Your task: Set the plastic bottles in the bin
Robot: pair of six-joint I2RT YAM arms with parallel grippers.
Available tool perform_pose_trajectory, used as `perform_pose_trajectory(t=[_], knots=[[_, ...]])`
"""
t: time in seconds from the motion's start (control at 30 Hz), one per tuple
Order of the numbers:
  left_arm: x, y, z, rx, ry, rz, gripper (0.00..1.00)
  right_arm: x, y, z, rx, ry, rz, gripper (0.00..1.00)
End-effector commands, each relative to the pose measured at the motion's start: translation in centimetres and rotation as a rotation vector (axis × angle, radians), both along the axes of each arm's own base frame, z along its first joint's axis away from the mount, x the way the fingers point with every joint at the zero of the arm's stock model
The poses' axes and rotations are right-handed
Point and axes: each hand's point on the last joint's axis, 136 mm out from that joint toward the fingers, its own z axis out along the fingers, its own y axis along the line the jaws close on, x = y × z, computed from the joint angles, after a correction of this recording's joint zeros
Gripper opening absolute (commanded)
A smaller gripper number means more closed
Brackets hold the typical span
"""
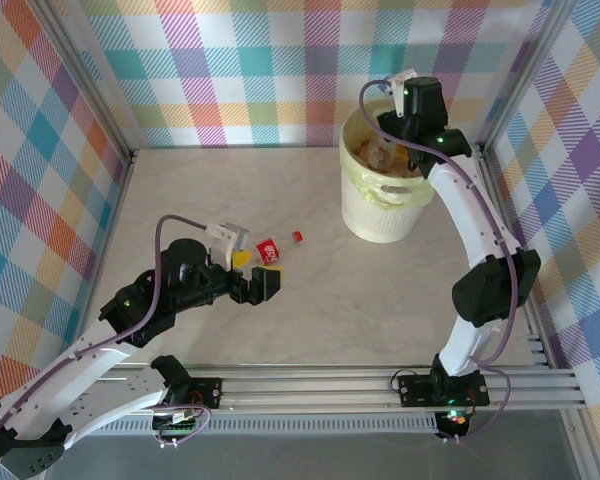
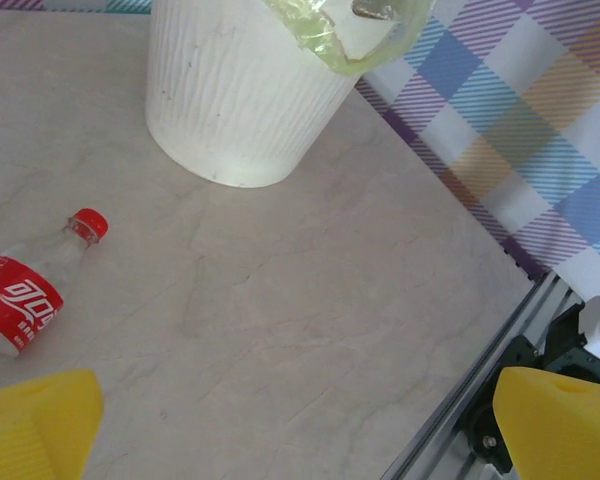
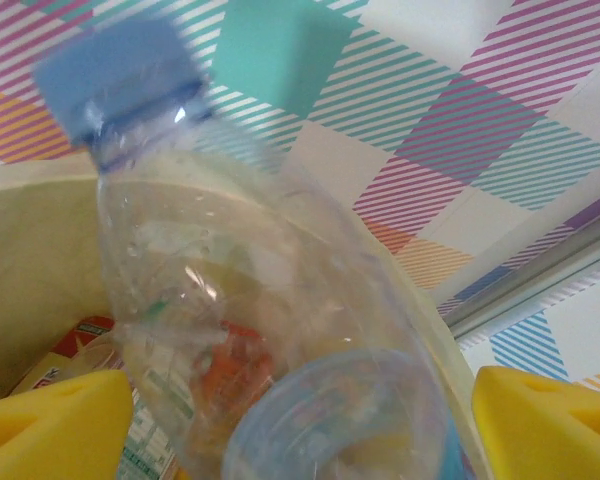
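The worktop [image 1: 230,210] is a pale cream sheet with faint grey veining like marble. It is evenly lit, and the shadows on it are soft. Cloth walls [image 1: 240,70] close it in at the back and on both sides, printed in a pastel check of pink, teal, orange, purple and white. Silver metal posts [image 1: 92,90] rise at the two back corners. A ribbed silver rail [image 1: 330,385] runs across the near edge.

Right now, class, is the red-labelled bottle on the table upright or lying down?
Lying down: the red-labelled bottle rests lengthwise on the table, its red cap pointing sideways.
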Motion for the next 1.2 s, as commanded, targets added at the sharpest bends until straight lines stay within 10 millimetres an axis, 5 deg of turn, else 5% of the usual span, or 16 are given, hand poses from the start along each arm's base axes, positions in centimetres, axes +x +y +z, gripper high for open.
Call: perform_pose_trajectory(t=[0.0, 0.3, 0.57, 0.93, 1.17], knots=[[-0.2, 0.5, 0.0, 0.052, -0.009, 0.003, 1.0, -2.3, 0.1, 2.9, 0.073, -0.054, 0.02, 0.89], [0.3, 0.9, -0.5, 0.099, 0.002, 0.031, 1.0, -6.1, 0.0, 4.3, 0.18, -0.052, 0.048, 0.91], [2.1, 2.0, -2.5, 0.327, 0.014, 0.045, 1.0, -12.1, 2.9, 4.0, 0.466, 0.054, 0.189, 0.95], [5.0, 3.1, -7.1, 0.536, 0.184, -0.051, 1.0, -21.8, 8.5, 0.3, 0.903, 0.34, 0.457, 1.0], [6.7, 3.4, -10.4, 0.635, 0.304, -0.111, 0.99, -25.9, 10.2, -3.1, 1.04, 0.491, 0.552, 1.0]])
